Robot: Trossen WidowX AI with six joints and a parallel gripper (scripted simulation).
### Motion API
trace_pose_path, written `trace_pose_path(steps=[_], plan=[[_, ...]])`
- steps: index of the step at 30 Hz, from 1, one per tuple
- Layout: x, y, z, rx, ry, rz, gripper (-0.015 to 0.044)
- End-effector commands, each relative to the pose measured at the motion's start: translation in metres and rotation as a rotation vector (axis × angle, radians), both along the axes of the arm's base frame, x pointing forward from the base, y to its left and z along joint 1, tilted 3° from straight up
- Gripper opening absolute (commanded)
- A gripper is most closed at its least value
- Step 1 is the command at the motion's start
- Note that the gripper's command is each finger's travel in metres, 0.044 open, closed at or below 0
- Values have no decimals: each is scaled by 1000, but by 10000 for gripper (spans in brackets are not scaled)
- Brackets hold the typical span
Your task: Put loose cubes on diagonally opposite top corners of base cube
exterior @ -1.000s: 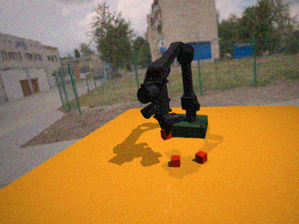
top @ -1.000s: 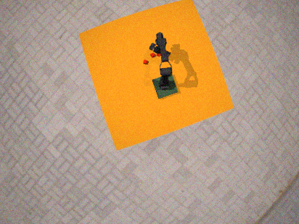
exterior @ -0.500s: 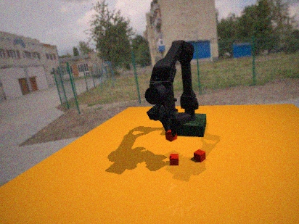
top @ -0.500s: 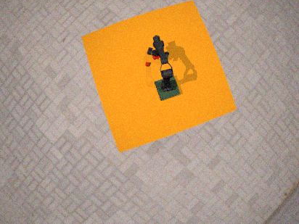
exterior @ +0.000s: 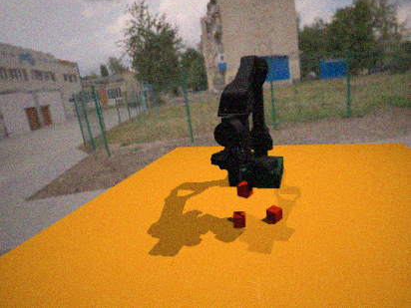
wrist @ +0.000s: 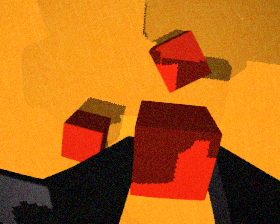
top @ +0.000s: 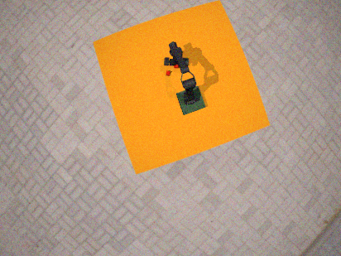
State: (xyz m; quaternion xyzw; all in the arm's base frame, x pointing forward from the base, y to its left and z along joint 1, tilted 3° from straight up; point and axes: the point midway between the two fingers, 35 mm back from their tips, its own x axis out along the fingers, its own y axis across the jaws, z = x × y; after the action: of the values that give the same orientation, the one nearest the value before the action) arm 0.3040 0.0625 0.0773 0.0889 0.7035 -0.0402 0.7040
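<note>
Three red cubes of like size are in view; looks alone do not tell which is the base cube. My gripper (exterior: 244, 188) (wrist: 172, 149) is shut on one red cube (exterior: 244, 190) (wrist: 167, 145) and holds it above the mat; the top view does not show this cube clearly. A second red cube (top: 176, 66) (exterior: 239, 220) (wrist: 182, 57) stands on the mat, just beyond the held cube in the wrist view and turned relative to it. A third red cube (top: 168, 73) (exterior: 273, 214) (wrist: 82, 140) stands on the mat to the left in the wrist view. Nothing rests on either standing cube.
The orange mat (top: 157, 128) (exterior: 125, 258) lies under everything. The dark green arm base (top: 194, 108) (exterior: 275, 173) stands on it behind the cubes in the exterior view. The folded arm (top: 177, 55) (exterior: 246, 86) rises over the base and casts shadows near the cubes.
</note>
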Motion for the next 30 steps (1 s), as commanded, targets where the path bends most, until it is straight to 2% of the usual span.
trace_pose_path(steps=[1,30], plan=[[0,9,-3,-1,-2,72,105],[-11,70,-12,-2,-38,538,105]])
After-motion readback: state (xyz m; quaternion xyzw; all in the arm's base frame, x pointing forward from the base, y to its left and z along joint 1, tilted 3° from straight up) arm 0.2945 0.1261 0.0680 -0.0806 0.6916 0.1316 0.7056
